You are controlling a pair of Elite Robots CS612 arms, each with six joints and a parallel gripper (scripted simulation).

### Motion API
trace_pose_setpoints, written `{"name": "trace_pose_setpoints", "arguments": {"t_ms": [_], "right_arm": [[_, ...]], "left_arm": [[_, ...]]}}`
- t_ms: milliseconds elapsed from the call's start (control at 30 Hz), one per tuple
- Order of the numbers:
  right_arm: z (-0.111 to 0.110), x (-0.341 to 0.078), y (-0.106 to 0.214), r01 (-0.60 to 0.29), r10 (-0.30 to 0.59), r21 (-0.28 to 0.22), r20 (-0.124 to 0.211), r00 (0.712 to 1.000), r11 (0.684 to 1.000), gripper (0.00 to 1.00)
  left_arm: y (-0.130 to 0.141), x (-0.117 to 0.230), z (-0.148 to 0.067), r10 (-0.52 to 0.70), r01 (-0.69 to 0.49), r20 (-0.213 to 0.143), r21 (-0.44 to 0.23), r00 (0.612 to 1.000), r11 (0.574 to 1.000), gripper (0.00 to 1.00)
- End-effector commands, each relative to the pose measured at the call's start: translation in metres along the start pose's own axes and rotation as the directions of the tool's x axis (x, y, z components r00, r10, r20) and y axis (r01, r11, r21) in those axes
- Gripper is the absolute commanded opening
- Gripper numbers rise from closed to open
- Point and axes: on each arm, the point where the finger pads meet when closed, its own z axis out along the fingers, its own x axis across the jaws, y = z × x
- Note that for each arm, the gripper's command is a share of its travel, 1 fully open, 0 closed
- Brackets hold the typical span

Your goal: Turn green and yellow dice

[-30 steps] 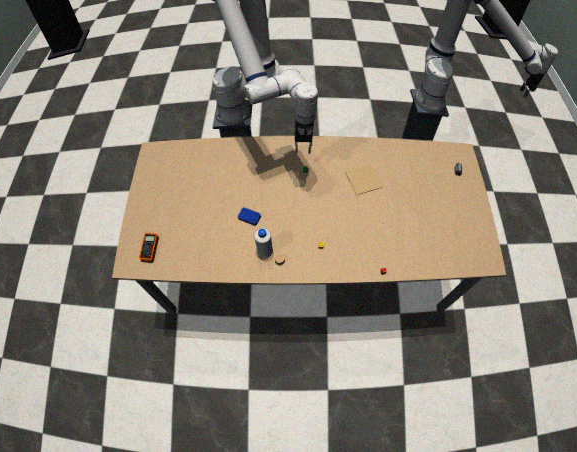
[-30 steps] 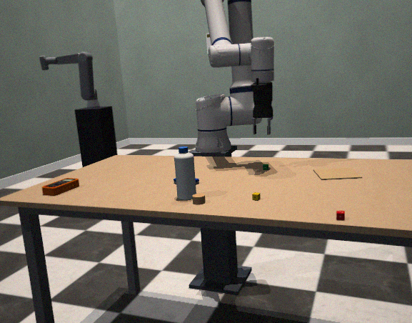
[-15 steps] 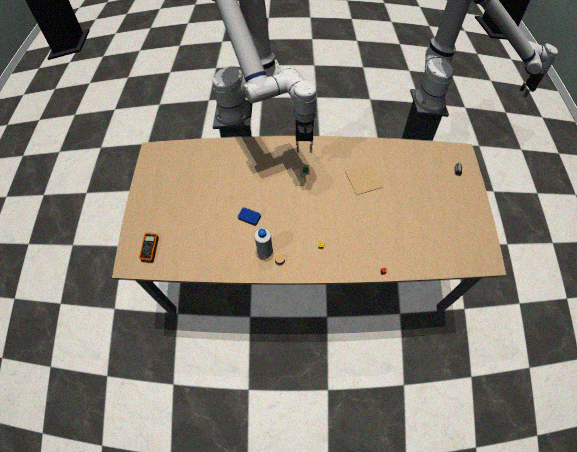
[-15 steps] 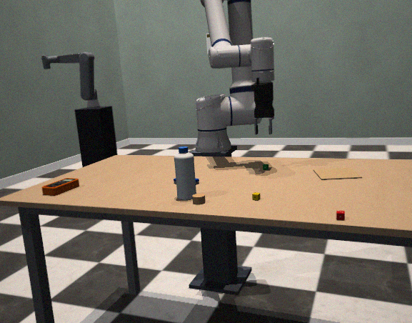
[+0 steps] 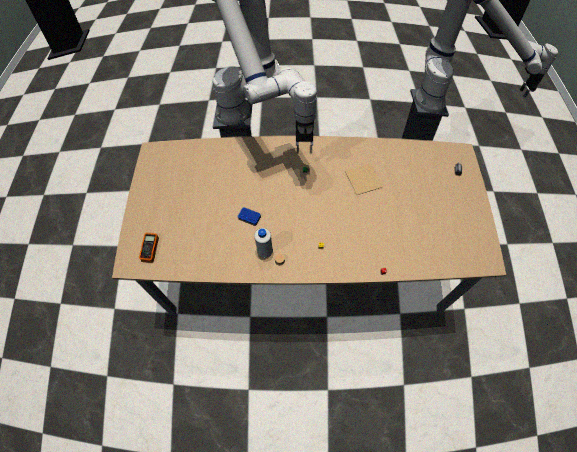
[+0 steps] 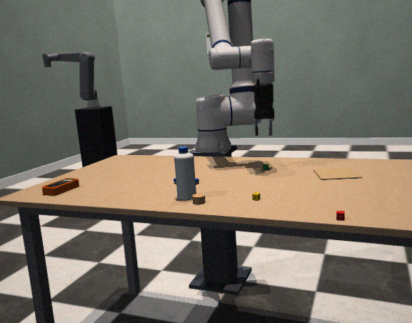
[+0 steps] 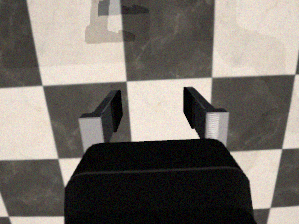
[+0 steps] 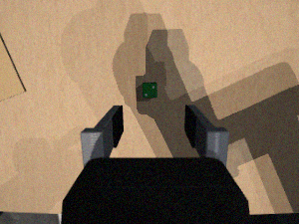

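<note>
Table [image 5: 202,190] [image 6: 133,193]: top and exterior both show it. Right gripper [image 5: 304,149] [image 6: 263,134] [image 8: 153,107]: fingers spread, nothing between them; exterior shows it up above the table's far side. Left gripper [image 5: 525,92] [image 7: 151,90]: also spread and holding nothing, off the table at far right, over floor; outside exterior's view. Mat [image 5: 363,180] [image 6: 337,174] [image 8: 9,76]: far side, right of the green die; right wrist gets only a corner. Bottle [image 5: 263,244] [image 6: 185,176] upright, near side. Dark mouse-like object [image 5: 458,169], far right: top only.

Dice, all off the mat: green [image 5: 305,169] [image 6: 265,166] [image 8: 149,90] on the table below the right gripper, in shadow, not touched. Right wrist reads two pips on its top; top view can't resolve them. Yellow [image 5: 321,245] [image 6: 255,196] near side, well apart from both grippers. Red [image 5: 383,271] [image 6: 340,215] by near edge, right of yellow.
</note>
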Motion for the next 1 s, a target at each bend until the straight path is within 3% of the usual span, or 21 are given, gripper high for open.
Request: {"name": "trace_pose_setpoints", "arguments": {"t_ms": [0,333,567,967], "right_arm": [[0.015,-0.001,-0.001,0.0,0.0,0.002,0.0,1.0,1.0,1.0],[0.09,-0.001,-0.003,0.0,0.0,0.002,0.0,1.0,1.0,1.0],[0.106,-0.002,-0.003,0.0,0.0,0.002,0.0,1.0,1.0,1.0],[0.107,-0.002,-0.003,0.0,0.0,0.002,0.0,1.0,1.0,1.0]], "left_arm": [[0.001,0.0,-0.001,0.0,0.0,0.0,-0.001,1.0,1.0,1.0],[0.001,0.0,-0.001,0.0,0.0,0.0,-0.001,1.0,1.0,1.0],[0.001,0.0,-0.001,0.0,0.0,0.0,-0.001,1.0,1.0,1.0],[0.001,0.0,-0.001,0.0,0.0,0.0,-0.001,1.0,1.0,1.0]]}}
